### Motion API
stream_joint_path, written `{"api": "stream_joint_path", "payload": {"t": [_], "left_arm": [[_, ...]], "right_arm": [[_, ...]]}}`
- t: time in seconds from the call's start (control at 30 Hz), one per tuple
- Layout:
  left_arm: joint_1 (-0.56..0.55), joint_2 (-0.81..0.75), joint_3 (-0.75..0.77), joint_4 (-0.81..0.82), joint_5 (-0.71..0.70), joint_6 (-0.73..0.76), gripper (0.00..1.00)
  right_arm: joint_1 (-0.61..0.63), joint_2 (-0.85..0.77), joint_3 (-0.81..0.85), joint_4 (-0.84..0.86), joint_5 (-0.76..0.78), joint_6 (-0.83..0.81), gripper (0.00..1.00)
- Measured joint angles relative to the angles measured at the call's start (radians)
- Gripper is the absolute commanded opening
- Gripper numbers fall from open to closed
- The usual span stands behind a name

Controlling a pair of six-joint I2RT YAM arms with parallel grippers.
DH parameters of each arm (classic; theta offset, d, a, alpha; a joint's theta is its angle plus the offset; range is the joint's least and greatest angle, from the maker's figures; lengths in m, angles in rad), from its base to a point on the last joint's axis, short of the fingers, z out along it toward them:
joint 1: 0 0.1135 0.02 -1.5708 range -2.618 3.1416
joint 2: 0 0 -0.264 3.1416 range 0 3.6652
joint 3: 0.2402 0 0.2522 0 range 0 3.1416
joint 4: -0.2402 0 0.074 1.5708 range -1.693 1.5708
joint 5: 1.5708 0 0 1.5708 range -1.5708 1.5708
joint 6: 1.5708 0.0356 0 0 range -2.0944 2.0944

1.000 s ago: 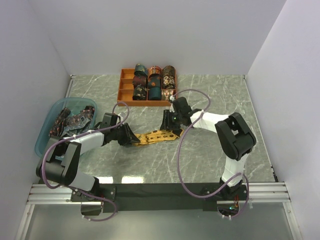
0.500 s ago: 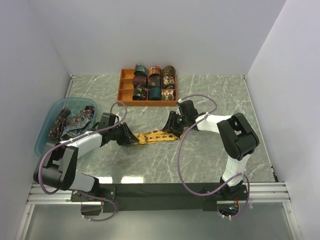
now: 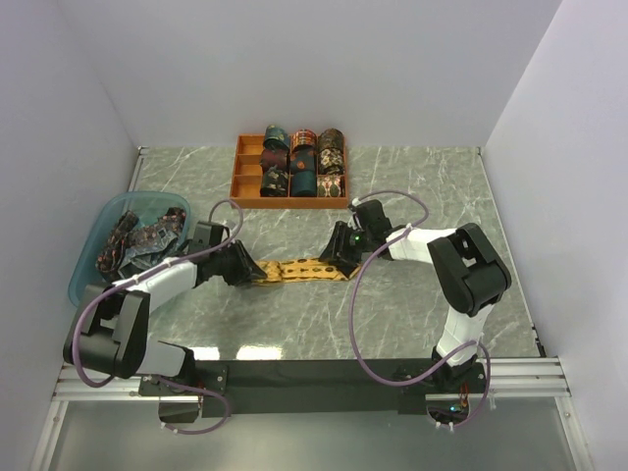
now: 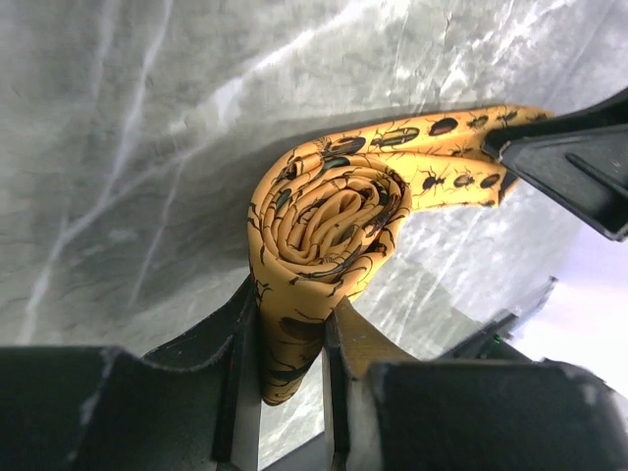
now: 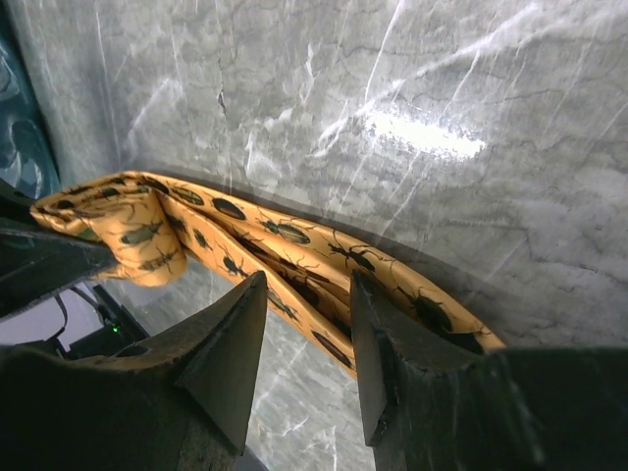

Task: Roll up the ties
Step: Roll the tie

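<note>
A mustard-gold tie [image 3: 306, 268] with dark beetle motifs lies stretched on the marble table between my two grippers. My left gripper [image 3: 257, 273] is shut on its left end, which is wound into a small roll [image 4: 329, 211] standing out beyond the fingertips [image 4: 287, 343]. My right gripper [image 3: 340, 257] is at the tie's right end. Its jaws stand apart over the doubled strip [image 5: 285, 250], which crosses the gap [image 5: 307, 285] and passes under the right finger [image 5: 392, 343]. More ties [image 3: 147, 235] lie loose in the basin. Rolled ties [image 3: 304, 162] fill all but the tray's left column.
The orange compartment tray [image 3: 243, 177] stands at the back centre. The translucent blue basin [image 3: 90, 260] sits at the left, close to my left arm. White walls close in the table on three sides.
The tie has barely changed shape. My right gripper has turned and moved a little nearer. My left gripper has shifted slightly left with the rolled end.
</note>
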Motion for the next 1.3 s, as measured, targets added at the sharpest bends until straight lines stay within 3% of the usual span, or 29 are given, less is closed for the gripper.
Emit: {"api": "stream_joint_path", "payload": {"t": [0.27, 0.47, 0.77, 1.3], "left_arm": [[-0.055, 0.017, 0.151, -0.178, -0.152, 0.091, 0.01], [-0.125, 0.093, 0.277, -0.338, -0.352, 0.148, 0.01], [-0.202, 0.171, 0.438, -0.547, -0.623, 0.178, 0.01], [-0.387, 0.488, 0.761, -0.829, -0.998, 0.122, 0.02]], "right_arm": [[0.000, -0.009, 0.013, -0.037, 0.014, -0.022, 0.51], [0.000, -0.057, 0.018, -0.115, 0.098, -0.064, 0.57], [-0.001, -0.262, 0.003, -0.263, 0.266, -0.148, 0.74], [-0.003, -0.504, -0.174, -0.366, 0.343, -0.206, 0.74]]}}
